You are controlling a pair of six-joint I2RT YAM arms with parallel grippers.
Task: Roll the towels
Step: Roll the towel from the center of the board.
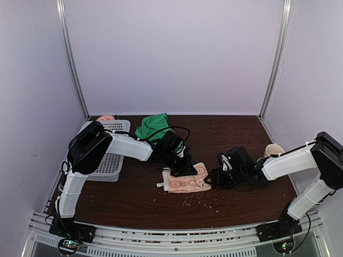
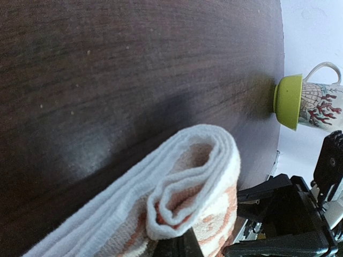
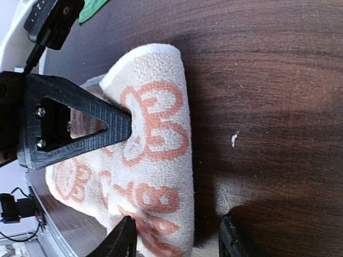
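- Two arms meet over one cloth: the small pinkish-beige terry towel printed with orange cartoon figures (image 1: pixel 187 182), flat on the dark wooden table (image 1: pixel 241 134) directly between both sets of jaws.
- Left gripper (image 1: pixel 180 168) is clamped tight, and it looks to be pinching the towel's turned-over edge. From its wrist view the cloth curls into a loose loop just ahead of the jaws, the start of a roll.
- That pinch makes sense: holding the fold stops the loop springing flat.
- Right gripper (image 3: pixel 176 240) faces it from the opposite end, jaws apart. The towel's edge lies between them beside one finger, the other finger is over bare wood, and nothing is gripped.
- My read: it stands ready to steady or tuck that end.
- Large plain bright green towel (image 1: pixel 153 127) lies bunched behind the left jaws, well apart, not rolled.
- White patterned mug in a yellow-green bowl (image 2: pixel 305 101) sits well beyond the right jaws, out of play.
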